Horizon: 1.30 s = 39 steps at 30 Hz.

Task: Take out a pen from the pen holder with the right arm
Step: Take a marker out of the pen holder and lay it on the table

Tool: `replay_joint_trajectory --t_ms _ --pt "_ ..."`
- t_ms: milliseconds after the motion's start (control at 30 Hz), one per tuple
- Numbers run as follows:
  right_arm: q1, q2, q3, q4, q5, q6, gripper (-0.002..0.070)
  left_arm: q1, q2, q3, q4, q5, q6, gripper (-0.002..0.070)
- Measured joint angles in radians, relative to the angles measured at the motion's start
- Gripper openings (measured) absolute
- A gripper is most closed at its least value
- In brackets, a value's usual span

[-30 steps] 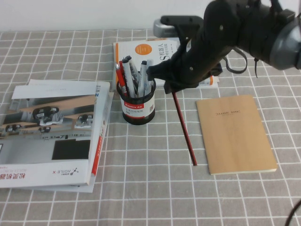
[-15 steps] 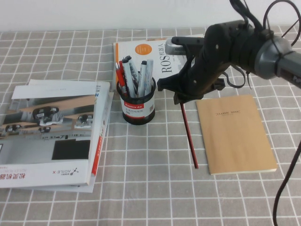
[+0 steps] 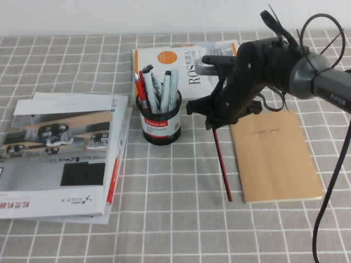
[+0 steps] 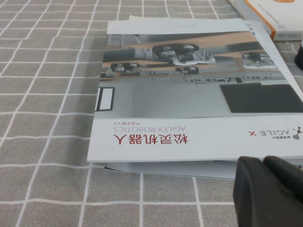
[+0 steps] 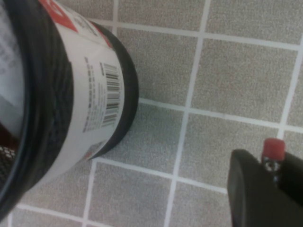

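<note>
The right end effector [image 3: 213,118] is drifting away, the pen holder [image 3: 160,125] now at its 9 o'clock, clamping 1 red pen [image 3: 222,164] slanting toward 5 o'clock beside the notebook [image 3: 274,156]. The left end effector [image 4: 270,189] is hovering by the brochure [image 4: 189,118].

Red-ended pencil [image 5: 273,148] near pen holder [image 5: 97,106]

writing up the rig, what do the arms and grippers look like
Right arm: matte black, rounded joints, grey link lettered PIPER, looping black cables. Right gripper, black, right of the holder. Left gripper, black, by the booklet; its arm is unseen.
</note>
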<state>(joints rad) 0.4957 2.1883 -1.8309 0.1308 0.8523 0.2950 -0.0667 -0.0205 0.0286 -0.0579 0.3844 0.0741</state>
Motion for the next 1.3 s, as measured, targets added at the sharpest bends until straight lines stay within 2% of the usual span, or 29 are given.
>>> replay_joint_trajectory --t_ms 100,333,533,633,833,900,1300 --pt "0.0 0.002 0.0 0.0 -0.002 0.0 0.0051 0.0 0.0 0.0 0.0 0.0 0.0 -0.0005" --pt "0.0 0.002 0.0 0.0 -0.018 0.0 0.0239 0.0 0.0 0.0 0.0 0.0 0.0 -0.0005" --pt "0.0 -0.015 0.0 -0.004 -0.023 0.0 0.0266 0.0 0.0 0.0 0.0 0.0 0.0 -0.0005" --pt "0.002 -0.065 0.0 -0.021 0.003 0.0 0.0229 0.0 0.0 0.0 0.0 0.0 0.0 -0.0005" --pt "0.041 -0.257 0.025 -0.087 0.103 -0.05 0.0047 0.0 0.0 0.0 0.0 0.0 0.0 -0.0005" --pt "0.057 -0.334 0.062 -0.096 0.114 -0.068 0.0013 0.0 0.0 0.0 0.0 0.0 0.0 -0.0005" --pt "0.091 -0.862 0.436 -0.148 0.15 -0.104 -0.0012 0.0 0.0 0.0 0.0 0.0 0.0 -0.0005"
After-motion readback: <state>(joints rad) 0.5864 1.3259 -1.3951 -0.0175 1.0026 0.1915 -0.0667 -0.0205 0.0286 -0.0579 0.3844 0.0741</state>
